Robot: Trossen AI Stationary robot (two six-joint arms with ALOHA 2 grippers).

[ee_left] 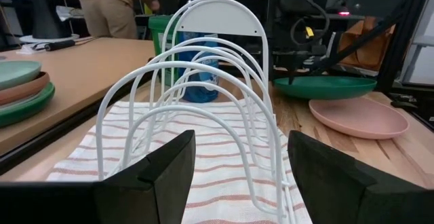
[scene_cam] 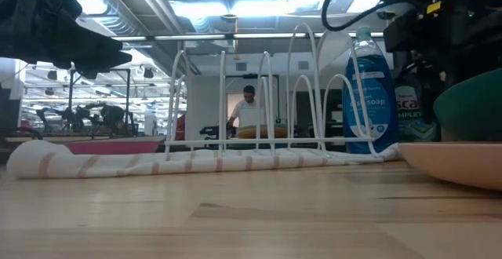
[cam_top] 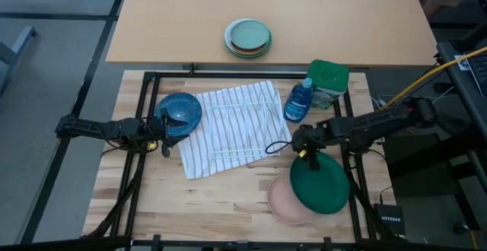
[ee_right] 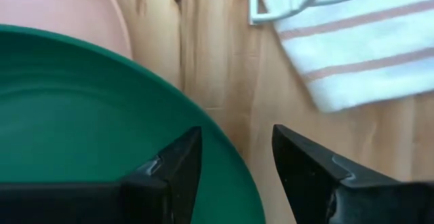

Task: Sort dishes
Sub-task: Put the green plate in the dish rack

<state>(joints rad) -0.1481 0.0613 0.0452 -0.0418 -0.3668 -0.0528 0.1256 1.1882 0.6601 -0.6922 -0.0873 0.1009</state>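
Observation:
The dark green plate (cam_top: 323,184) lies at the near right, overlapping the pale salmon-pink plate (cam_top: 283,201). My right gripper (cam_top: 304,157) is open at the green plate's far-left rim. In the right wrist view one finger stands over the plate's inside and the other outside the rim. The glossy blue bowl (cam_top: 183,111) sits at the left edge of the striped towel (cam_top: 228,141). My left gripper (cam_top: 167,133) is open and empty above the bowl, facing the white wire rack (ee_left: 203,81). Something magenta shows only as a low strip behind the towel. My right gripper's fingers (ee_right: 169,170) stand on either side of the green plate's far-left rim (ee_right: 227,156), pointing down from above. I cannot tell whether they touch it.
The white wire rack (cam_top: 243,122) stands on the towel mid-table. A blue soap bottle (cam_top: 298,99) and a green container (cam_top: 329,80) stand behind it on the right. Stacked pale mint plates (cam_top: 248,38) sit on the far table. A person (scene_cam: 249,110) is in the room beyond.

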